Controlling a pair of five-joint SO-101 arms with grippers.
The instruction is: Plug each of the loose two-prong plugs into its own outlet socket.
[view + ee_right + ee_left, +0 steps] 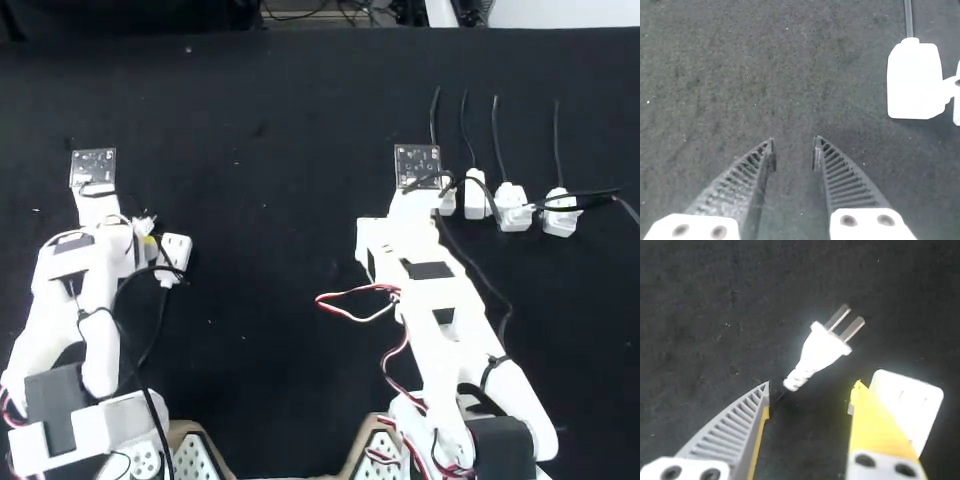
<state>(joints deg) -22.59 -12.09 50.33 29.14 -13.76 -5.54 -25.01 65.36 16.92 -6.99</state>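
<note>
Two grippers, both mine, both holding nothing. My left gripper [810, 390] has its fingers spread wide above the black cloth table [270, 200]. The white two-prong plug [822, 347] lies loose just past the tips, prongs pointing away. A white square outlet socket [907, 400] sits beside my yellow-padded finger. My right gripper [793, 145] stands slightly parted, near a white outlet block [915, 80] with a black cord.

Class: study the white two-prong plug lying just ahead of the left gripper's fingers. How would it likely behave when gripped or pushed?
The plug looks like small moulded plastic, so it is probably light and rigid. Its smooth, tapered body might slip from the left gripper. Lying flat on the black cloth, it should slide or pivot rather than roll.
</note>
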